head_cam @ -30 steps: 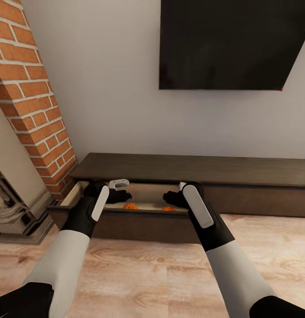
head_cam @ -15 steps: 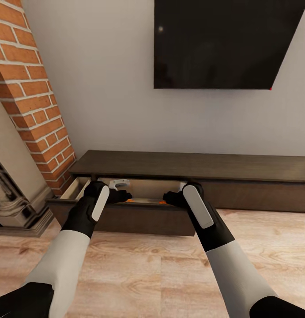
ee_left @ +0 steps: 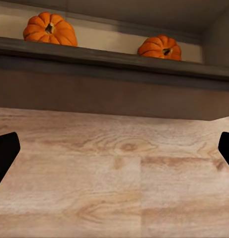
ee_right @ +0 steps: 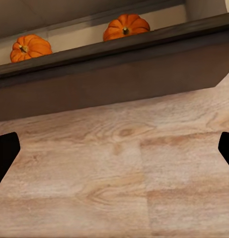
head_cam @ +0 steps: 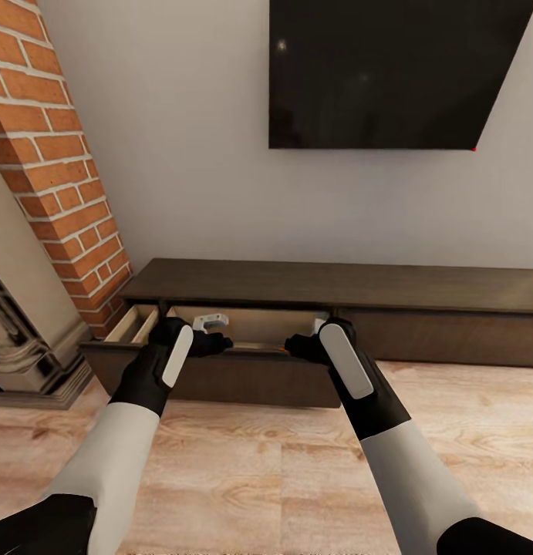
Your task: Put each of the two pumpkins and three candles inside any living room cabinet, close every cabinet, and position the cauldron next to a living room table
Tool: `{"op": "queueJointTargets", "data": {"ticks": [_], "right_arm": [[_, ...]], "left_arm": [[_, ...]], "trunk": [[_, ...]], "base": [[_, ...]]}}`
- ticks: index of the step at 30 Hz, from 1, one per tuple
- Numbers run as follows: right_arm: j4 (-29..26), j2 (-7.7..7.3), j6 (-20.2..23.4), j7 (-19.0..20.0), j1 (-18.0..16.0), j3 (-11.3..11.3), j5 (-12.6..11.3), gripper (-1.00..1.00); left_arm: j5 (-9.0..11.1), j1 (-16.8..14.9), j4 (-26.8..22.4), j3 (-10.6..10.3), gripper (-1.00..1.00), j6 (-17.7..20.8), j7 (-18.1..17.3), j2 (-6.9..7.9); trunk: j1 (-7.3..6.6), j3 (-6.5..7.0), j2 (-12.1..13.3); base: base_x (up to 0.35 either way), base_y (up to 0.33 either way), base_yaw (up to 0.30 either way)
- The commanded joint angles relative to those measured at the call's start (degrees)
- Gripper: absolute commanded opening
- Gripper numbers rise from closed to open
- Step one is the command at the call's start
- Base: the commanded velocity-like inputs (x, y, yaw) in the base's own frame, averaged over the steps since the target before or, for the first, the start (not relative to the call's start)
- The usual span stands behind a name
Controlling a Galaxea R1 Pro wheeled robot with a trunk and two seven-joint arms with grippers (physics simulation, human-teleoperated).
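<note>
Pale wall (head_cam: pixel 197 154), brick column (head_cam: pixel 58 177), plank floor (head_cam: pixel 258 478)

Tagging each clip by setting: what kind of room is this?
Most likely a living room: a dark flat screen on the wall above a long low cabinet, a brick fireplace beside it, and a plank floor.

Cabinet (head_cam: pixel 335 284): long, low, dark brown, on plank floor (head_cam: pixel 258 478), back against wall. Top bare. Left drawer (head_cam: pixel 243 376) pulled partly out; pale wood inside, dark front panel.

Two pumpkins on drawer bottom, well apart, both upright, stems up: one (ee_left: pixel 49 29) and other (ee_left: pixel 160 47) seen over drawer front in left wrist view; same pair (ee_right: pixel 31 47) (ee_right: pixel 126 26) in right wrist view. From head view, only orange sliver at drawer edge.

Floor before drawer: light wood planks, nothing lying on it.
</note>
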Motion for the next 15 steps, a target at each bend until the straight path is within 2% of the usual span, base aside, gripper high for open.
{"op": "queueJointTargets", "data": {"ticks": [1,8,15], "right_arm": [[0.1,0.01,0.0,0.0,0.0,0.0,-0.2,1.0],[0.3,0.11,0.3,-0.1,-0.1,0.2,-3.0,1.0],[0.6,0.05,0.3,0.1,0.1,0.3,-3.5,1.0]], "left_arm": [[0.0,0.0,0.0,0.0,1.0,0.0,0.0,0.0],[-0.2,1.0,0.1,0.0,1.0,0.0,0.1,0.04],[-0.2,2.3,0.1,0.0,1.0,-0.2,0.1,0.09]], "trunk": [[0.22,-0.18,-0.4],[1.76,-1.44,-3.2],[3.3,-2.7,-6.0]], "base": [[0.0,0.0,0.0],[0.0,0.0,0.0],[0.0,0.0,0.0]]}}
